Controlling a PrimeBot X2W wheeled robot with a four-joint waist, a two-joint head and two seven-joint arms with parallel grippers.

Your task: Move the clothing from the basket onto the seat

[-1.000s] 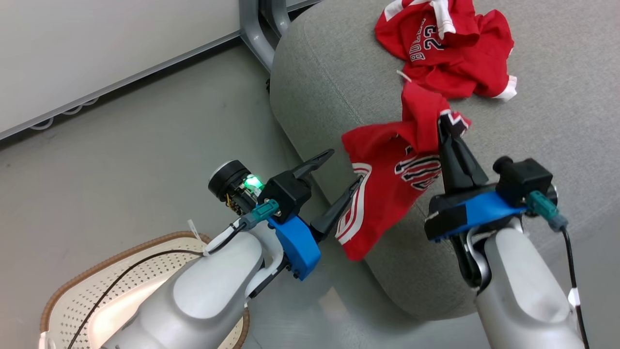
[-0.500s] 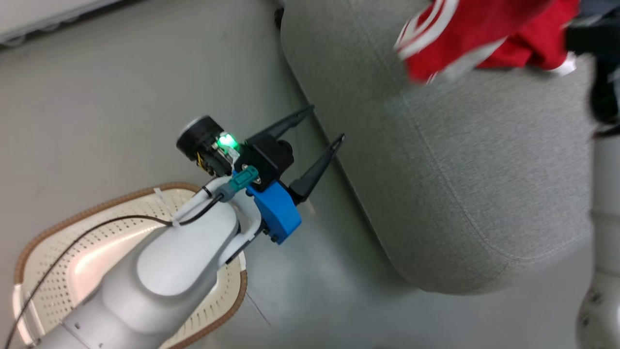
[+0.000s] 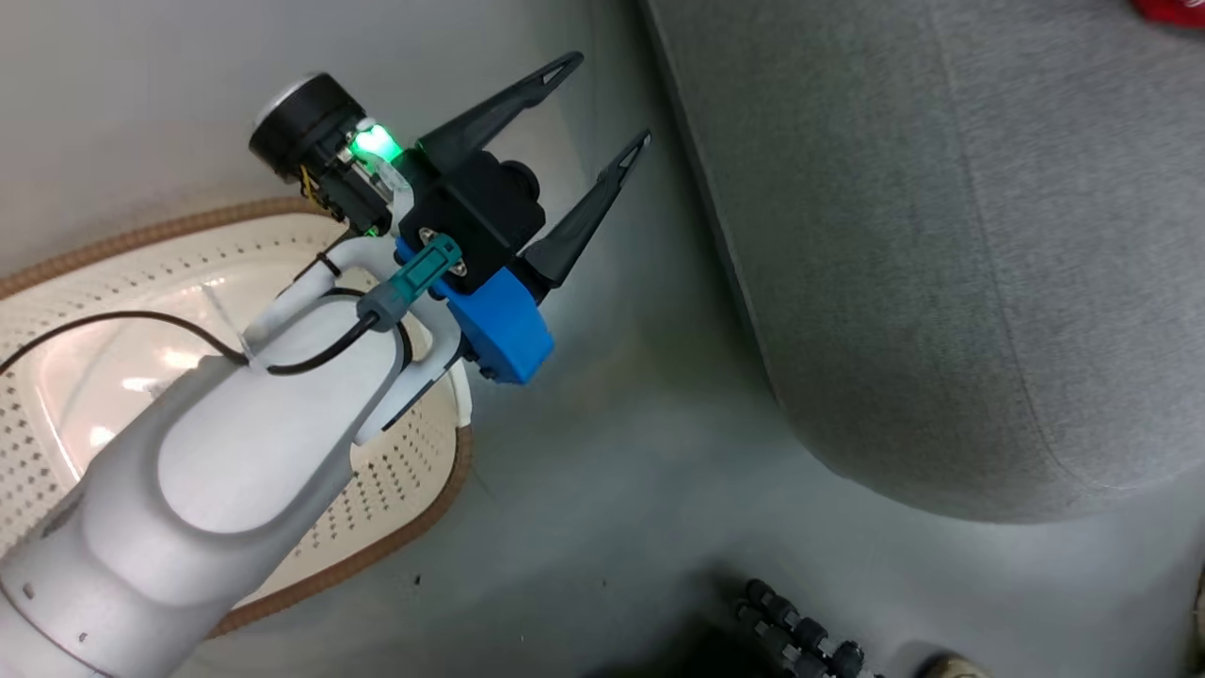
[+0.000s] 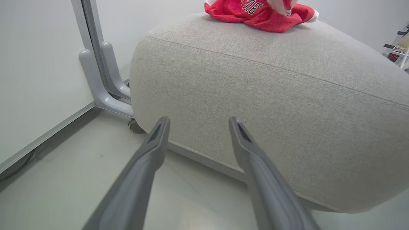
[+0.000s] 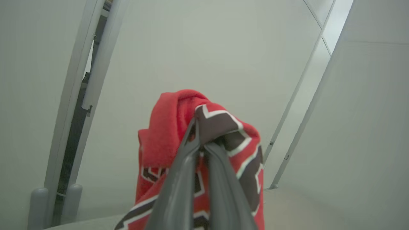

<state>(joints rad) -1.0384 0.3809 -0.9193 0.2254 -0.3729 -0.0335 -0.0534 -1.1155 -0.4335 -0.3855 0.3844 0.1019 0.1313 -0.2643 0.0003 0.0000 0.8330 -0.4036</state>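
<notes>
Transfer step: right pincer [image 5: 199, 134] clenched on red garment [image 5: 166, 127]; left pincer [image 4: 199, 120] released, seat [image 4: 255, 95] just ahead. Next: lower garment onto seat, let go.

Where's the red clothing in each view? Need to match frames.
Head view: a red sliver of clothing in the top right corner, against the seat.
Left wrist view: crumpled garment at top centre, lying on the seat.
Right wrist view: second garment at centre, pinched between the shut right fingers.
Shared landmark: the grey seat, in the head and left wrist views.
</notes>
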